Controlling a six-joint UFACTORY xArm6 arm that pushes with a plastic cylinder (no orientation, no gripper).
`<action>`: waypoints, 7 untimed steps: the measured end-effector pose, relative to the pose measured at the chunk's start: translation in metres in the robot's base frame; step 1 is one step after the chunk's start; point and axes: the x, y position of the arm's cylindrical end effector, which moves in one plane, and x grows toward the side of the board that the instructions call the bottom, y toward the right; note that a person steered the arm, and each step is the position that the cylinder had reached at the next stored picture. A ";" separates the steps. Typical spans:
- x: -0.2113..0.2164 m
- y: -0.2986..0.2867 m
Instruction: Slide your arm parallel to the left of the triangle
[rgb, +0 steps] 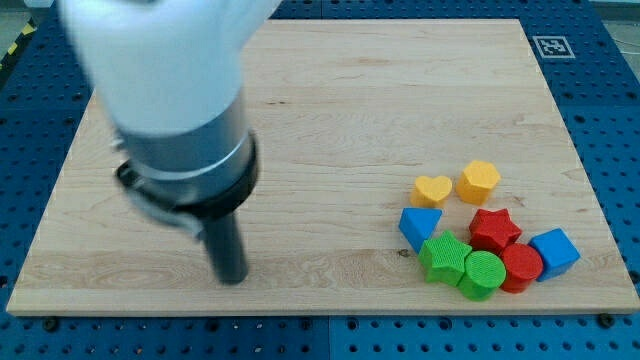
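A blue triangle (418, 226) lies on the wooden board (320, 120) at the lower right, at the left edge of a cluster of blocks. Around it are a yellow heart (432, 189), a yellow hexagon (479, 181), a red star (494, 229), a green star-like block (444, 258), a green cylinder (483, 274), a red cylinder (520, 267) and a blue cube (554, 252). My tip (232, 277) rests on the board at the lower left, far to the left of the triangle and touching no block.
The arm's large white and grey body (180, 110) fills the upper left of the view and hides the board beneath it. A blue perforated table (600, 120) surrounds the board. A marker tag (552, 46) sits at the top right.
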 end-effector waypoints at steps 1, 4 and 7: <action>0.008 -0.006; -0.101 0.063; -0.101 -0.004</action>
